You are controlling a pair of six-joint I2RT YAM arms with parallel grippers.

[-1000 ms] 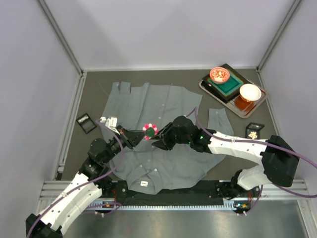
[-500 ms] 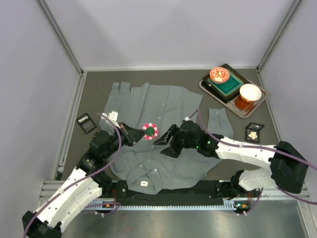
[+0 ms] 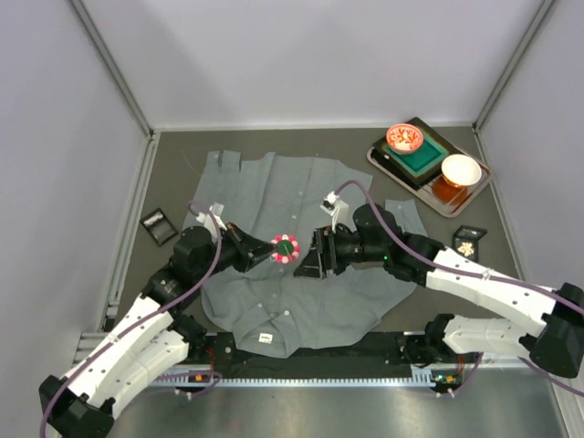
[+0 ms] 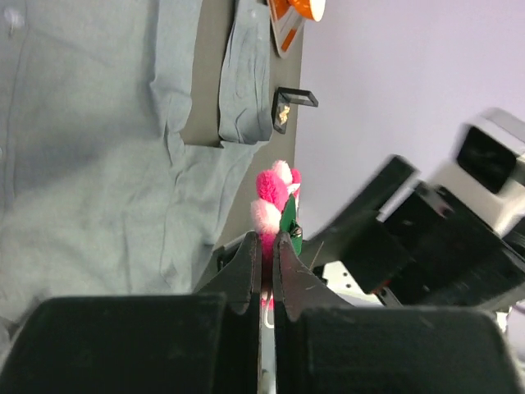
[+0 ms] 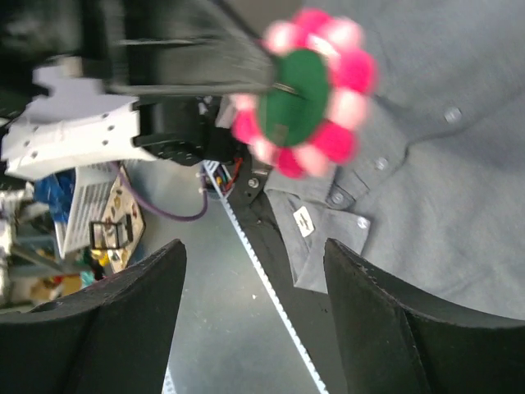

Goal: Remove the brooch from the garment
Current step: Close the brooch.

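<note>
The brooch (image 3: 286, 247), a ring of pink pom-poms round a green centre, is pinched edge-on by my left gripper (image 3: 265, 251), which is shut on it. In the left wrist view the brooch (image 4: 275, 193) sticks out past the closed fingertips of the left gripper (image 4: 264, 238), raised above the garment (image 4: 82, 164). The grey button-up garment (image 3: 301, 192) lies spread flat on the dark table. My right gripper (image 3: 315, 255) hovers just right of the brooch, open and empty. In the right wrist view the brooch (image 5: 308, 94) faces the wide-apart right gripper (image 5: 254, 250), over the collar of the garment (image 5: 459, 164).
A tray (image 3: 381, 161) with a red bowl, a white bowl and a green box sits at the back right. Small black boxes lie at the left (image 3: 160, 226) and right (image 3: 468, 240). A sleeve of the shirt lies at its right. Metal frame rails border the table.
My right gripper has opened wide and drawn back to the right, away from the brooch. The left gripper has carried the brooch a little to the right, still shut on it.
</note>
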